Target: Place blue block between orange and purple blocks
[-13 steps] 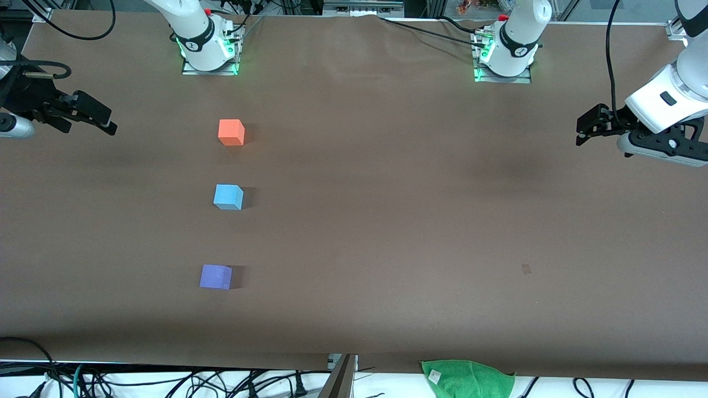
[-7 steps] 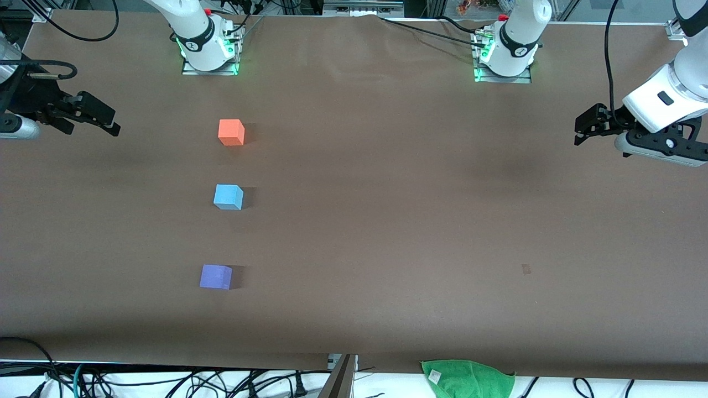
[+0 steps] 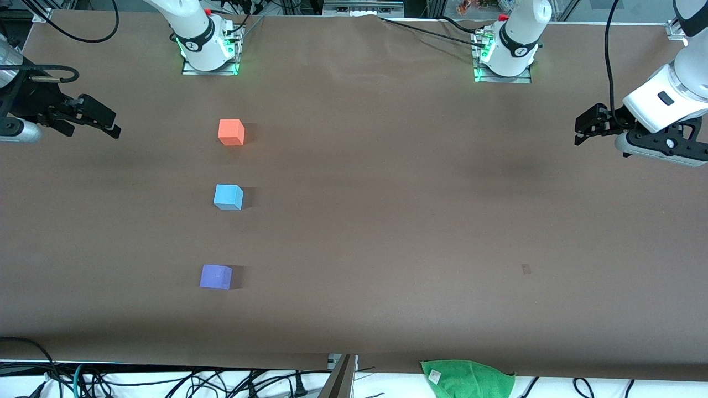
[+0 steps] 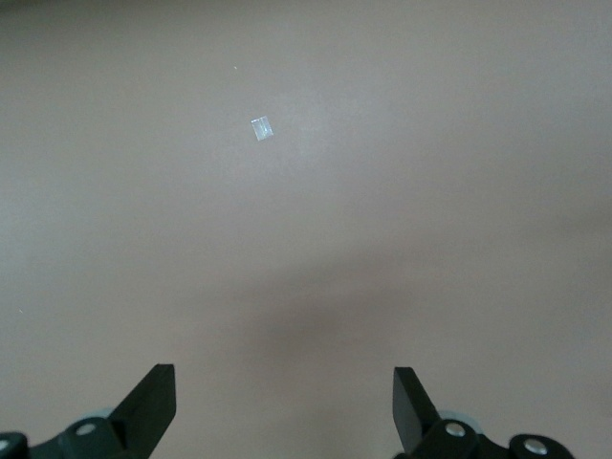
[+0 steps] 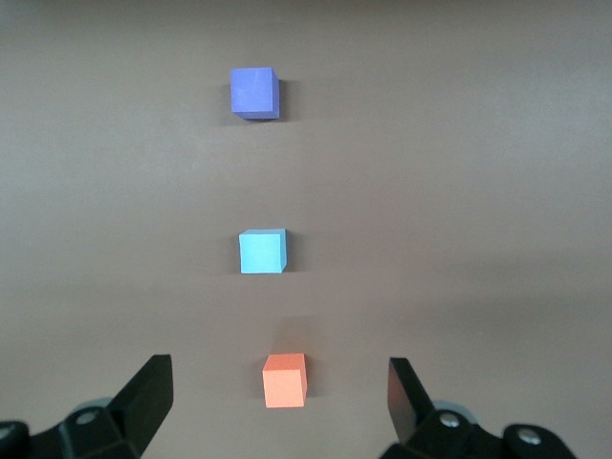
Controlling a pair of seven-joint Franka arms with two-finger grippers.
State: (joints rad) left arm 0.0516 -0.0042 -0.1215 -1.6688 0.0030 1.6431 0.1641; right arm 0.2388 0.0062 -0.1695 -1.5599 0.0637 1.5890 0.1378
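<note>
Three small cubes stand in a row toward the right arm's end of the table. The orange block is nearest the robots' bases. The blue block sits on the table between it and the purple block, apart from both. The purple block is nearest the front camera. My right gripper hangs open and empty over the table at its own arm's end, its fingers framing the orange block from a distance. My left gripper hangs open and empty over bare table at its own arm's end.
A small pale mark lies on the brown table cover toward the left arm's end. A green cloth hangs at the table's front edge. Cables run along the table's front edge and near the bases.
The right gripper has drifted slightly toward the middle of the table and the left gripper has stayed in place. The three blocks have not moved.
</note>
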